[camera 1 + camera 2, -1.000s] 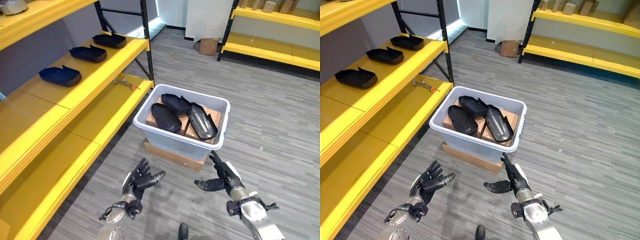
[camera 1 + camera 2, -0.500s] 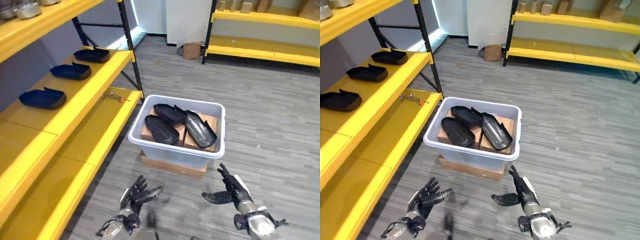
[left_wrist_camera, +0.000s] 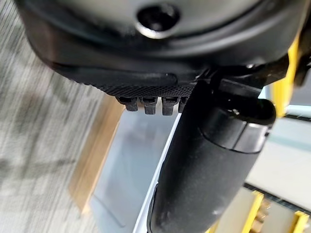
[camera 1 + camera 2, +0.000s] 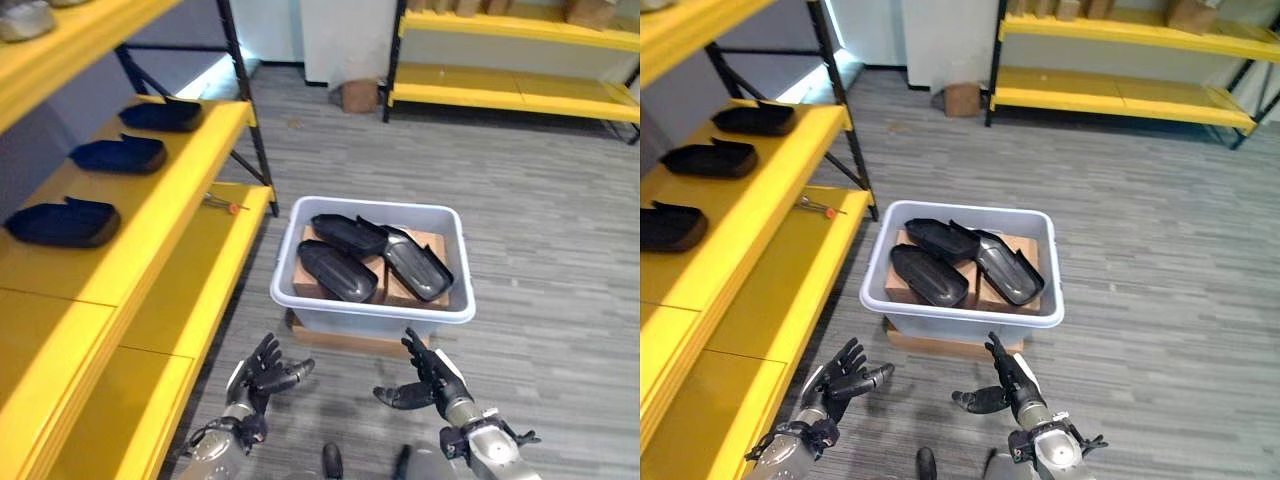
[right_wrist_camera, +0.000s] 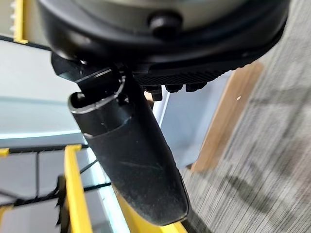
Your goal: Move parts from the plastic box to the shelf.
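Fingers of both hands are spread and relaxed, holding nothing: the left hand (image 4: 262,372) and the right hand (image 4: 428,378) hover low over the floor, just in front of the plastic box (image 4: 372,312) and clear of its rim. The box rests on a flat cardboard piece (image 4: 345,338). Three black parts (image 4: 340,271) lie inside it on cardboard blocks, overlapping one another. Three similar parts (image 4: 62,221) already lie in a row on the yellow shelf (image 4: 160,215) to the robot's left.

Handling judgement: the parts appear to be rigid moulded shells, probably light, with glossy surfaces that may slip under a loose hold. A hold across the long edges, or under the hollow side, looks the most secure. Because the parts overlap, the uppermost one should be lifted first.

View comparison: the eye views show the box contents, the shelf and a small tool (image 4: 222,203) on the lower shelf level. The wrist views show each thumb (image 3: 204,165) at close range, with the box wall and cardboard edge beyond, but not the parts.
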